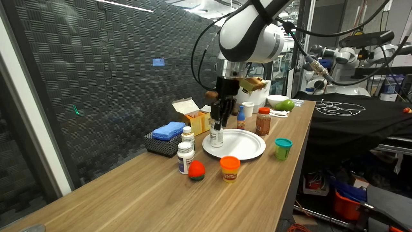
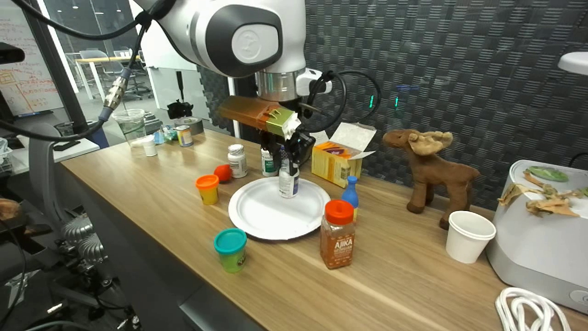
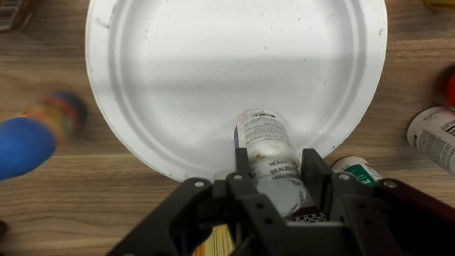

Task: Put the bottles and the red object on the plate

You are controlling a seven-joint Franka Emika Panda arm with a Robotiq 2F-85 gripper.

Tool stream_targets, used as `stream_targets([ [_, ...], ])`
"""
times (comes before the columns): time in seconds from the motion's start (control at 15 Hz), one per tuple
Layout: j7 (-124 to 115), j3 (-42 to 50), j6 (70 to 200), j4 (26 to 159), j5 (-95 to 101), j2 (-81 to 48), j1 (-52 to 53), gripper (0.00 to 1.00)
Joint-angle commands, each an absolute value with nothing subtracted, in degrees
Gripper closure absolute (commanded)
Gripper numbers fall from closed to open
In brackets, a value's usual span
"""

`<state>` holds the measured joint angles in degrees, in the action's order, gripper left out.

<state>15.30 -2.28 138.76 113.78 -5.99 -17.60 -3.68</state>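
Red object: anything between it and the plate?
Nothing visible in the way. In both exterior views only bare tabletop separates the red object from the plate. A white bottle and the orange-lidded cup stand on either side of the red object, off that direct path.

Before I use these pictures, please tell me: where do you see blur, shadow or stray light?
Wrist view: the blue bottle is blurred, most at the part nearest the plate; a soft, broad shadow crosses the plate. In an exterior view: a bright light strip slants near the top edge. In both exterior views: small green glints show against the dark wall.
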Motion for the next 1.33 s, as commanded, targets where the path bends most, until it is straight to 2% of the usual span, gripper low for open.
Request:
stream_targets([
  [0.0, 16.4, -1.9, 138.4, 115.7, -4.6, -14.6, -3.9, 0.28],
  [0.2, 14.6, -0.5, 137.4, 116.4, -2.2, -12.0, -3.8, 0.04],
  [0.27, 13.1, 0.4, 136.3, 116.0, -0.9, -11.1, -3.7, 0.0],
  [0.73, 4.9, 5.9, 133.5, 112.5, 6.7, -9.6, -5.1, 0.0],
  [1.27, 2.9, 6.5, 130.5, 107.8, 6.4, -15.8, -5.6, 0.0],
])
